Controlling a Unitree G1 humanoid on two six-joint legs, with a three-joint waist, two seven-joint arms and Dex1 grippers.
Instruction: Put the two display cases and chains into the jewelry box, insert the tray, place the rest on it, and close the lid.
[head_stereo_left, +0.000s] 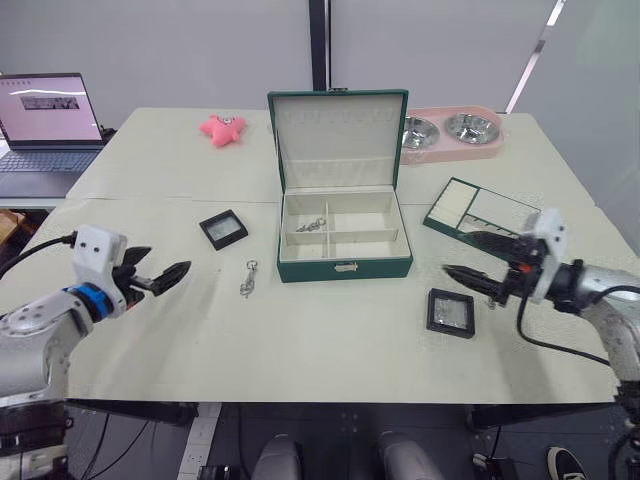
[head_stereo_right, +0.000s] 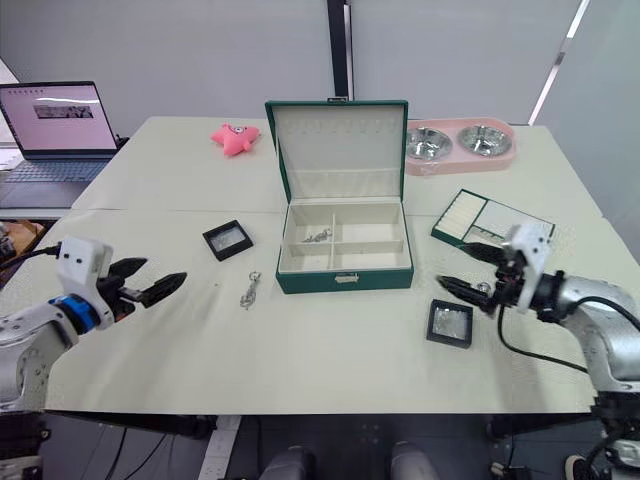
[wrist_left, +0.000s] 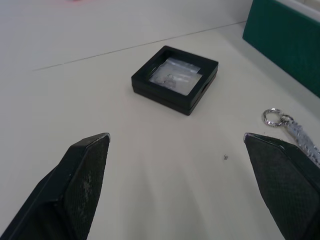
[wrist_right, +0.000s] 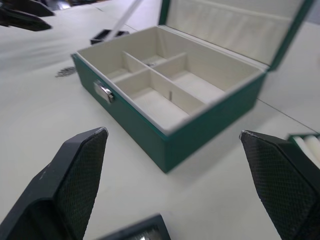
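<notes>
Your dark green rectangular jewelry box sits mid-counter, hinged lid upright, one silver chain in its rear-left compartment. Another chain lies on the cream counter left of it. One black-framed display case is further left, the other near the front-right edge. Green tray sits right. Left end effector and right end effector: both released, empty.

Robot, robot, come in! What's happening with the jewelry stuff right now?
Both grippers open, empty. Jewelry box open, one chain inside. Two display cases, another chain, tray outside.
</notes>
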